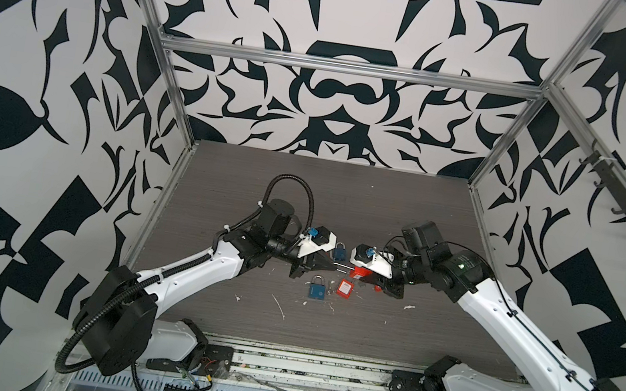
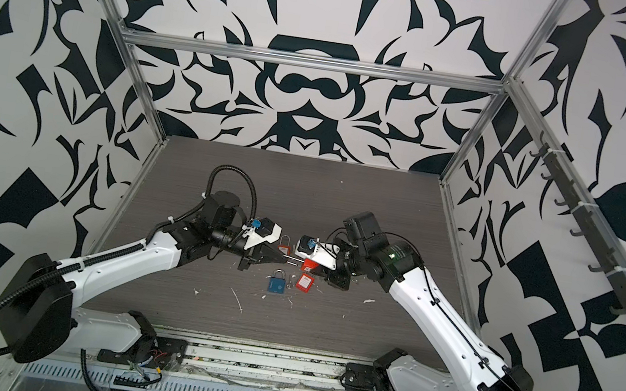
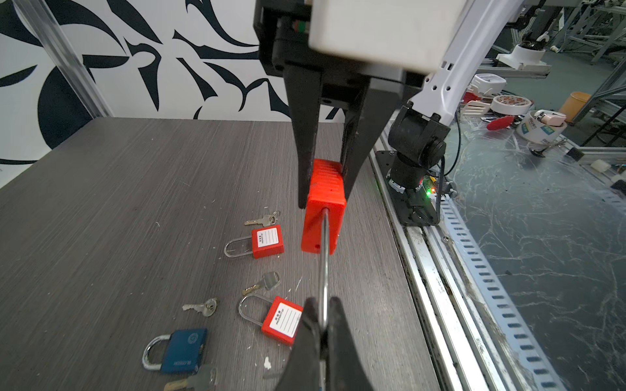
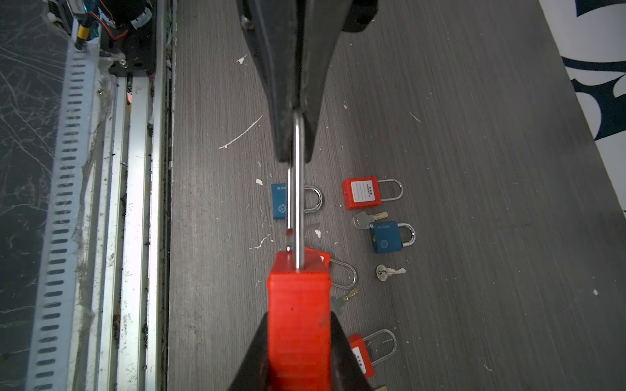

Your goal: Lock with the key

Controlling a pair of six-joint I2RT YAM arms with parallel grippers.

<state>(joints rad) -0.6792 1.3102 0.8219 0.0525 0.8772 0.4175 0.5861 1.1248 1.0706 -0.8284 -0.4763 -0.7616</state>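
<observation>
Currently, the red plastic padlock (image 3: 313,230) is held in the air above the middle of the grey wood-grain surface (image 3: 135,203), its long axis running from the left tool (image 3: 322,301), pinched tight on its steel shackle (image 3: 324,277), to the right tool (image 3: 326,199), clamped on its body.

the padlock body (image 3: 323,210) is showing bright red, and its shackle (image 3: 325,270) is showing silver. a labelled padlock (image 3: 267,241) is showing red with a white label; the blue padlock (image 3: 183,350) is showing dark blue. the table (image 3: 101,203) is displaying grey wood grain, and the walls (image 1: 339,95) are displaying black swirls on white.
</observation>
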